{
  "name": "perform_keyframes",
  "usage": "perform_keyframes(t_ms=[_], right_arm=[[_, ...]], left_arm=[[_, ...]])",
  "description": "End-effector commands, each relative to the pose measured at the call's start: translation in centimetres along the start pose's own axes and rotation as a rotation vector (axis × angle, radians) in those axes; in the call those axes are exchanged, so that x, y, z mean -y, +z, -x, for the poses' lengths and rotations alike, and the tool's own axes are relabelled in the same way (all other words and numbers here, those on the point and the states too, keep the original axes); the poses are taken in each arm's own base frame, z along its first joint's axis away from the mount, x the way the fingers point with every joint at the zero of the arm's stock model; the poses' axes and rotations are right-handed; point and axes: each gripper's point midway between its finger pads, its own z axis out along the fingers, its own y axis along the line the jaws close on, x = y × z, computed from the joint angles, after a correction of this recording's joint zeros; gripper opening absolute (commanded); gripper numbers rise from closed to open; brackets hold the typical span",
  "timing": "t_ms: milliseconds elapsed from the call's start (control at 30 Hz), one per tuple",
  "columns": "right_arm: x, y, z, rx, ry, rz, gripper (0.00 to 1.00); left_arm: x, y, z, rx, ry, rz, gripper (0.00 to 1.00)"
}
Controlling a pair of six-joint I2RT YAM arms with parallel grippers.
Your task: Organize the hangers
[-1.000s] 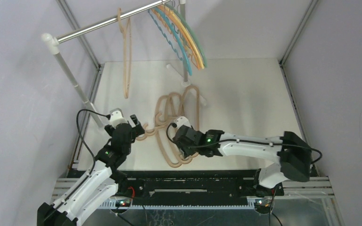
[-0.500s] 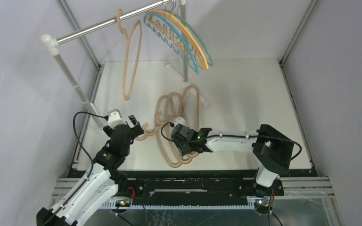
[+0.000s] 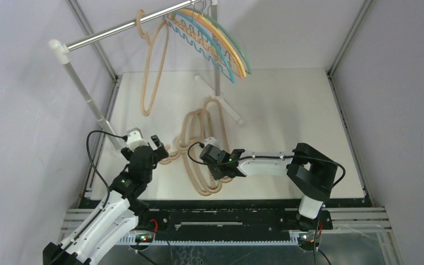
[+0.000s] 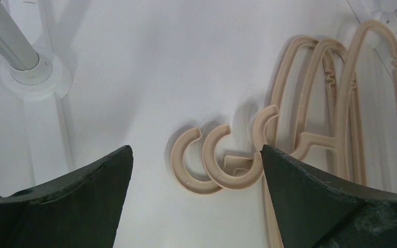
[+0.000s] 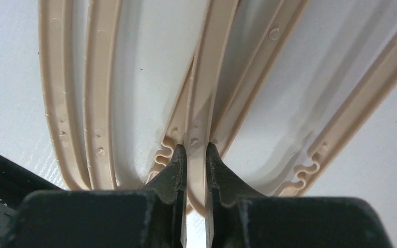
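Three beige hangers lie overlapped on the white table, hooks to the left. My right gripper is shut on the rim of one beige hanger at its near end. My left gripper is open and empty, hovering over the hooks, which show between its fingers. One beige hanger hangs on the silver rail. Several thin colored hangers, orange, yellow, green and blue, hang further right on the rail.
The rail stands on white poles: one at the left, its foot near my left gripper, and one at the back with feet on the table. Grey walls close in both sides.
My right gripper has come down and closed on a beige hanger, and one beige hanger on the table has shifted slightly. The hangers on the rail have swung. My left gripper has barely moved.
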Motion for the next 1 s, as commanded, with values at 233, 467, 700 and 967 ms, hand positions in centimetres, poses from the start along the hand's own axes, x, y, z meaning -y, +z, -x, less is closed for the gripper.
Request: perform_keyframes(t_ms=[233,467,700,967], right_arm=[[1.0,-6.5,2.5,0.104,0.022,-0.010,0.06],[3.6,-10.9,1.4,0.126,0.047,-0.015,0.02],[1.3,-17.3,2.0,0.152,0.117,0.334,0.02],[-2.7,-25.2,4.4,0.194,0.217,0.740,0.03]], left_arm=[[-0.1,-0.1,0.6,0.018,-0.006,0.015,0.99],[-0.2,-0.2,0.7,0.024,-0.006,0.018,0.99],[-0.1,0.0,0.8,0.024,-0.006,0.020,0.99],[0.5,0.3,1.2,0.027,-0.006,0.009,0.99]])
